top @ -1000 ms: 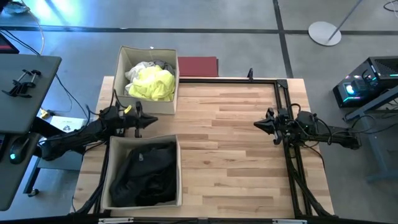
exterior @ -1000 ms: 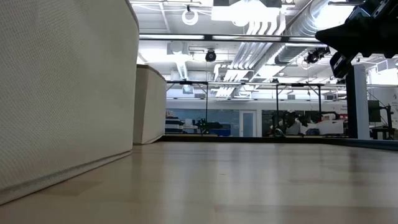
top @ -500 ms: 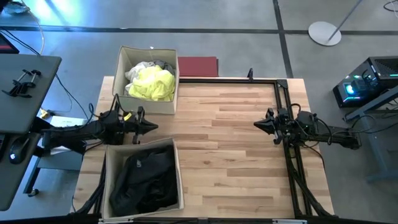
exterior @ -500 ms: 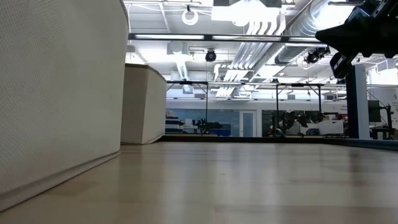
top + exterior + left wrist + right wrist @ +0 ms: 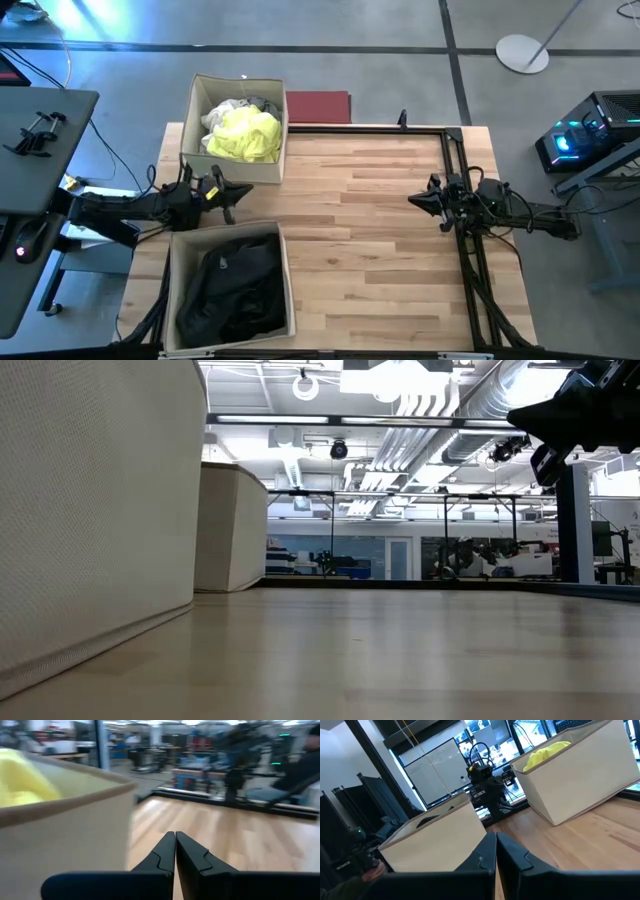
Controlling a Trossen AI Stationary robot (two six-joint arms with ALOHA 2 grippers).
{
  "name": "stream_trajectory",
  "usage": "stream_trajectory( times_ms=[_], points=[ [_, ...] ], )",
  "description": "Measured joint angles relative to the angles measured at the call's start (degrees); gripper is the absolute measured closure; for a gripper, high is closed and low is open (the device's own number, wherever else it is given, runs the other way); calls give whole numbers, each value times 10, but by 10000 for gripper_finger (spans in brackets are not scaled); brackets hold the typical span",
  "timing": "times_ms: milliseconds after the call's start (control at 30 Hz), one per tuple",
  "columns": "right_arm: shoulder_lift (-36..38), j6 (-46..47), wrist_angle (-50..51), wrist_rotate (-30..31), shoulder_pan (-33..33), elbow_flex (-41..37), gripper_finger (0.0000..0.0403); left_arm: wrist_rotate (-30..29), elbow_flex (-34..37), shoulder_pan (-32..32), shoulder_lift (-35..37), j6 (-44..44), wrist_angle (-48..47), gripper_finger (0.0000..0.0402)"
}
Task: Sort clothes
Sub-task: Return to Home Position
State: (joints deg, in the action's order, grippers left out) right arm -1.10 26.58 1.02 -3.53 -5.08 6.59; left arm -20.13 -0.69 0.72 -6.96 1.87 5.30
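Left gripper (image 5: 240, 191): fingers pressed together, empty, between far box (image 5: 196, 110) and near box (image 5: 172, 290).
Right gripper (image 5: 413, 201): fingers together, empty, over the desk's (image 5: 370, 240) right side.
Clothes: yellow garment (image 5: 245, 135) in far box, black garments (image 5: 235, 290) in near box, apart from all fingers.

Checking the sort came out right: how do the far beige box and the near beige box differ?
The far box holds light things, a neon yellow garment over white and grey fabric; the near box holds only black clothes. The far box stands at the far left corner of the table, the near box at its near left corner. Both are beige, open-topped and on the table's left side.
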Motion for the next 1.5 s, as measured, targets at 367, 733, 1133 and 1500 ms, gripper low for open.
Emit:
stream_trajectory(
  times_ms=[367, 733, 1133, 1500],
  points=[
    [0, -6, -3, 10, 0, 0, 403, 55, 0, -18, -205, 9, 192, 401],
    [0, -5, -21, -30, 0, 0, 403, 11, -1, -185, -295, 11, 330, 401],
    [0, -9, -21, -33, 0, 0, 403, -94, -1, -268, -222, -39, 260, 401],
    [0, -11, -9, -36, 0, 0, 403, -18, 0, -172, 8, -15, 27, 401]
  ],
)
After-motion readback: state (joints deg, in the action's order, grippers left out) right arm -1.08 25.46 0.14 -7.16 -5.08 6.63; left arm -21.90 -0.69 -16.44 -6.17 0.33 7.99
